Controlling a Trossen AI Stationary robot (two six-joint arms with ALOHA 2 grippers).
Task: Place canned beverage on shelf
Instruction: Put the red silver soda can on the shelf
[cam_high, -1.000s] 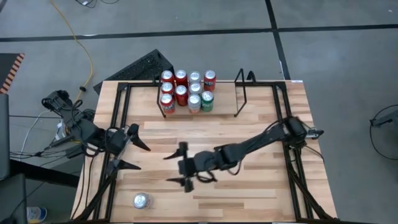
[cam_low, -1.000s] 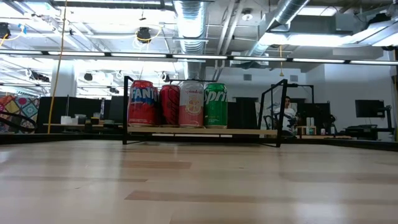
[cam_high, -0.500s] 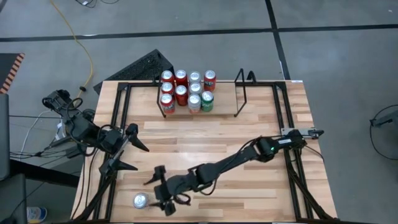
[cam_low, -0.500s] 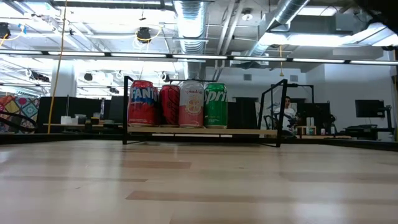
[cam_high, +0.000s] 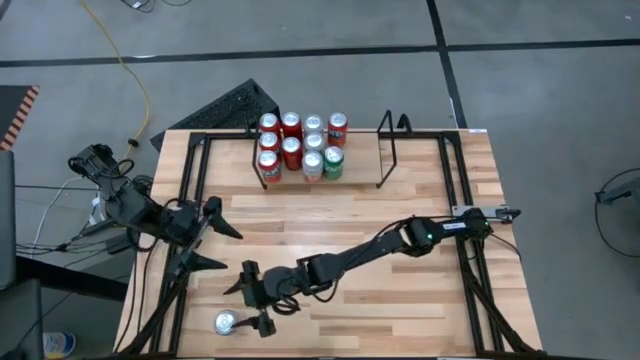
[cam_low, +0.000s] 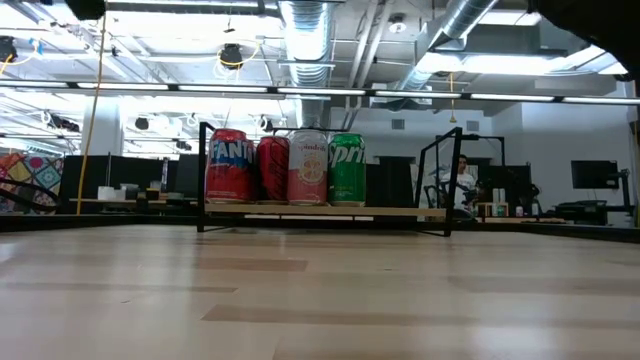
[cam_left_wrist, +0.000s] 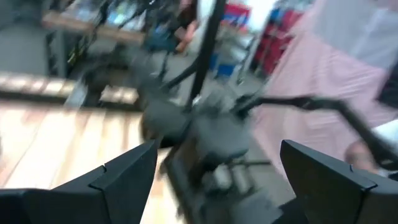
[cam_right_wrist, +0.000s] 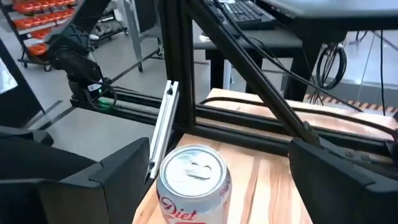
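Silver can (cam_high: 227, 322) stands upright near the table's (cam_high: 400, 310) front left corner, well apart from the shelf (cam_high: 325, 150) at the far edge; the right gripper (cam_high: 250, 297) reaches across to it, fingers spread wide, one tip just beside the can and the other farther back toward the table's middle, so the can sits at the mouth of the gap and no finger is seen touching it; in the right wrist view the can (cam_right_wrist: 194, 182), with red lettering under its silver top, stands between the two dark fingers (cam_right_wrist: 112, 177), close ahead of them, with clear wood only on its right side; the left gripper (cam_high: 207, 240) waits over the table's left edge, its fingers also apart, holding nothing; on the shelf's left part stand ten cans (cam_high: 300, 147), mostly red with one green one (cam_high: 333, 164) at the front right; from table height the front row shows four cans (cam_low: 285, 167) side by side on the shelf (cam_low: 325, 210).
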